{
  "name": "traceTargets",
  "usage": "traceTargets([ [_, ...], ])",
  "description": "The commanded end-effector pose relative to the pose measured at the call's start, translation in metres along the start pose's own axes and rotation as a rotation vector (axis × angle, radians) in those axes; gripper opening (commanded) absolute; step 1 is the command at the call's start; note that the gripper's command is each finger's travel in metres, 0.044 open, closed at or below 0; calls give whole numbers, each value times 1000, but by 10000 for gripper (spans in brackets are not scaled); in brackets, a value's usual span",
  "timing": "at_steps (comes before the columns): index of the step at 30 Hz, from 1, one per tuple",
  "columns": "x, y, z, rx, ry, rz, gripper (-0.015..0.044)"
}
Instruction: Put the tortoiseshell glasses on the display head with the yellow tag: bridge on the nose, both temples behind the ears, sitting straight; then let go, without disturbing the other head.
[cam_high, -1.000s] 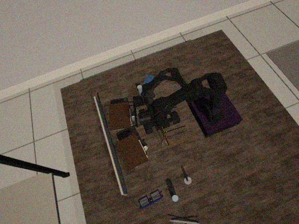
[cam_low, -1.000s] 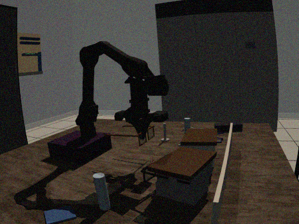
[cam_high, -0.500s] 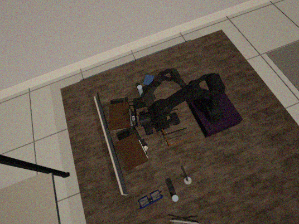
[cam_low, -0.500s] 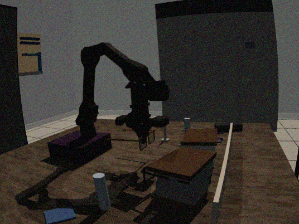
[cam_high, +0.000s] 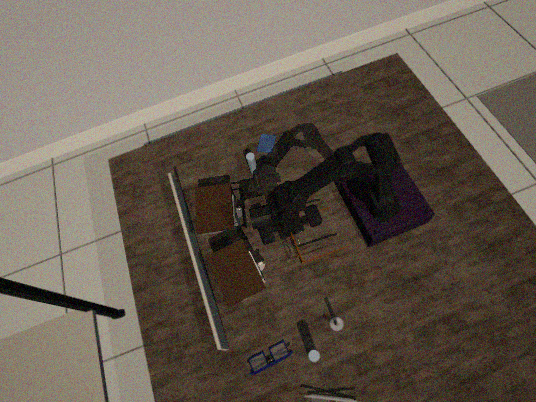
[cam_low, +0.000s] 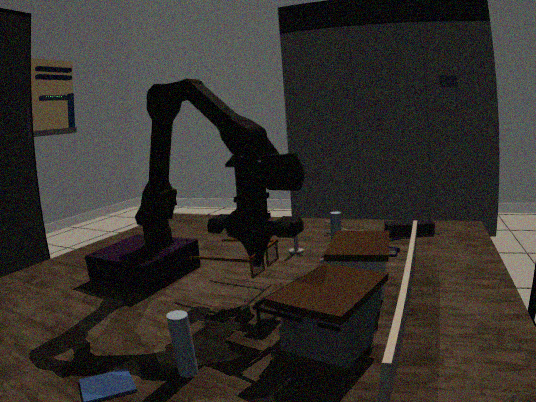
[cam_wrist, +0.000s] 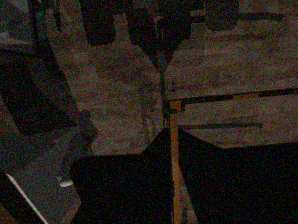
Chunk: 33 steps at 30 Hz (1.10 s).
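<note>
My gripper (cam_low: 257, 262) (cam_wrist: 169, 132) is shut on the tortoiseshell glasses (cam_high: 298, 251) (cam_low: 225, 259) (cam_wrist: 175, 162), holding them above the table in front of the heads. One orange-brown temple points back toward the robot base; the fingers hide part of the frame. Two blocky display heads with brown tops stand side by side: one head (cam_high: 215, 207) (cam_low: 325, 290), with a dark frame at its face, and the other head (cam_high: 235, 275) (cam_low: 357, 244). A grey head face (cam_wrist: 30, 160) with a pale nose shows at lower left in the wrist view. The yellow tag cannot be made out.
A long upright strip (cam_high: 197, 265) (cam_low: 402, 295) runs behind the heads. A pale cylinder (cam_low: 183, 345) and blue card (cam_high: 267, 143) (cam_low: 107, 386) stand near one head. Blue glasses (cam_high: 270, 357), another cylinder (cam_high: 313, 355) and a round-based post (cam_high: 336, 324) lie beyond the other head.
</note>
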<state>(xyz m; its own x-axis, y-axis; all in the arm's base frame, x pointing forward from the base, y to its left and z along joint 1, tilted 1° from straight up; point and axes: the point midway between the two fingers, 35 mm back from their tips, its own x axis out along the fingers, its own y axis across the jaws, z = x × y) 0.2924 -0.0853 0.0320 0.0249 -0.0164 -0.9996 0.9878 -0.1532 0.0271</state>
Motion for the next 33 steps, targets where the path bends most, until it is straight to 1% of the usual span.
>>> traceTargets([
  [1, 7, -2, 0, 4, -3, -6, 0],
  [33, 41, -7, 0, 4, -3, -6, 0],
])
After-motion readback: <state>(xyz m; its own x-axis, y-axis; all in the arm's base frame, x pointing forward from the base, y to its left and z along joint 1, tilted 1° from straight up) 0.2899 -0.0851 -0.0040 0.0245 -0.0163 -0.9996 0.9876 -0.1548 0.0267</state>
